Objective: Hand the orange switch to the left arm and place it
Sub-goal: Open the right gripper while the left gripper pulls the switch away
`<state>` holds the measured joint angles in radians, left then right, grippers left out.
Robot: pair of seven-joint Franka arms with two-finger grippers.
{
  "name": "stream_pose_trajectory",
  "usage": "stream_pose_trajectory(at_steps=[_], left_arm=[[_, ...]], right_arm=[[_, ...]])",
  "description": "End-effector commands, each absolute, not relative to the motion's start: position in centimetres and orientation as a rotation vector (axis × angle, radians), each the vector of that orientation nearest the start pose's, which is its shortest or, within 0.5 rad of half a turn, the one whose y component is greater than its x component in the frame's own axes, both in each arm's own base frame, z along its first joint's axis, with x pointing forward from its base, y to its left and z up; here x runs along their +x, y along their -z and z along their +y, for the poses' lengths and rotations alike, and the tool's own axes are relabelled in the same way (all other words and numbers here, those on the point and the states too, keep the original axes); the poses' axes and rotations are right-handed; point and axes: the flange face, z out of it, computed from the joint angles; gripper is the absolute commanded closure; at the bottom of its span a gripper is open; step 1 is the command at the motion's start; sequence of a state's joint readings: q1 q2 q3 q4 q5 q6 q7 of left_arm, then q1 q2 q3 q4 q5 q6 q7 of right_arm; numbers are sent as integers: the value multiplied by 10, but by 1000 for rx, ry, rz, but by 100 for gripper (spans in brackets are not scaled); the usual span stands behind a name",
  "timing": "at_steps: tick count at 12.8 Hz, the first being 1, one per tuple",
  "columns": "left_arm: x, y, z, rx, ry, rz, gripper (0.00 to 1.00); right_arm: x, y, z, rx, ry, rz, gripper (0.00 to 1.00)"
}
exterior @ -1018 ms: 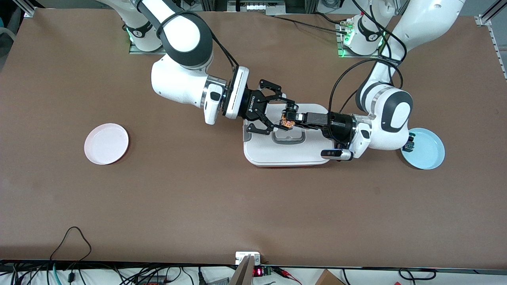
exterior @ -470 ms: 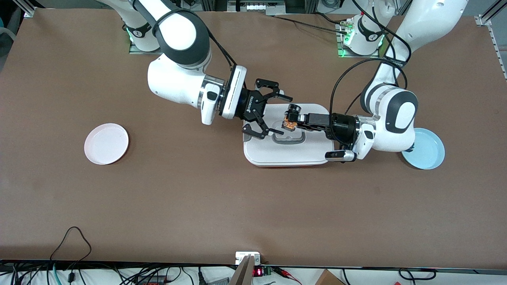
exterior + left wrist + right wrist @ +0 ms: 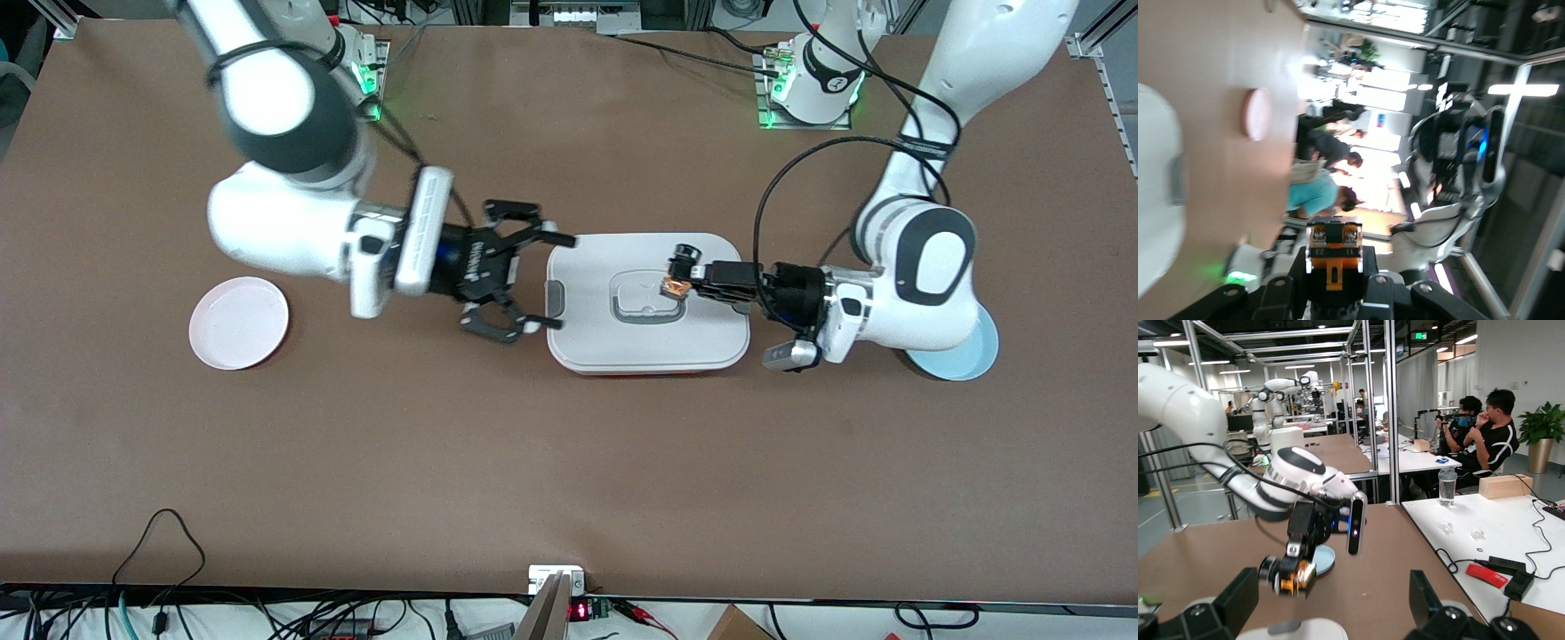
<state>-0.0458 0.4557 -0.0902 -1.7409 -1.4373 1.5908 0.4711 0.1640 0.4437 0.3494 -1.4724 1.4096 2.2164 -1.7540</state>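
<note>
The orange switch (image 3: 673, 286) is held in my left gripper (image 3: 677, 272), which is shut on it over the white box (image 3: 649, 342), near the box's centre handle. In the left wrist view the switch (image 3: 1333, 257) sits between the fingers of the left gripper (image 3: 1333, 270). My right gripper (image 3: 553, 282) is open and empty, over the table at the box's edge toward the right arm's end. In the right wrist view the right gripper (image 3: 1331, 613) is spread wide, with the switch (image 3: 1297, 578) some way off in the left gripper.
A pink plate (image 3: 238, 322) lies toward the right arm's end. A pale blue plate (image 3: 976, 356) lies toward the left arm's end, partly under the left arm's elbow. Cables run along the table's edge nearest the front camera.
My right gripper, which was spread around the switch, has drawn back off the box toward its own end, still open. My left gripper has shifted toward its end, keeping the switch.
</note>
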Motion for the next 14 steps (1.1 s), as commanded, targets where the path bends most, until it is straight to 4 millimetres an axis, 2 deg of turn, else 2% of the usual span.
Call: stream_pose_trajectory(at_steps=[1, 2, 3, 5, 6, 7, 9, 11, 12, 14], left_arm=[[627, -374, -129, 1906, 252, -184, 100], [627, -380, -107, 2016, 262, -242, 100], [627, -387, -95, 2088, 293, -309, 100], [626, -395, -57, 2238, 344, -446, 100], [624, -392, -35, 2270, 328, -574, 100], [622, -386, -9, 2298, 312, -687, 100], [620, -370, 43, 2372, 330, -930, 100], [624, -342, 82, 2392, 317, -1117, 100], [623, -338, 98, 2403, 358, -1239, 100], [621, -326, 123, 2406, 501, -1480, 100]], right_arm=[[640, -520, 290, -1362, 1086, -1325, 0], [643, -518, 266, -1357, 1038, -1400, 0], [643, -525, 240, -1353, 999, -1474, 0], [639, -530, 204, -1349, 917, -1583, 0], [630, -549, 175, -1389, 896, -1634, 0], [629, -542, 151, -1446, 861, -1672, 0], [621, -542, 107, -1493, 746, -1726, 0], [609, -554, 83, -1575, 642, -1824, 0], [600, -558, 79, -1632, 540, -1864, 0], [584, -565, 74, -1796, 333, -1813, 0]])
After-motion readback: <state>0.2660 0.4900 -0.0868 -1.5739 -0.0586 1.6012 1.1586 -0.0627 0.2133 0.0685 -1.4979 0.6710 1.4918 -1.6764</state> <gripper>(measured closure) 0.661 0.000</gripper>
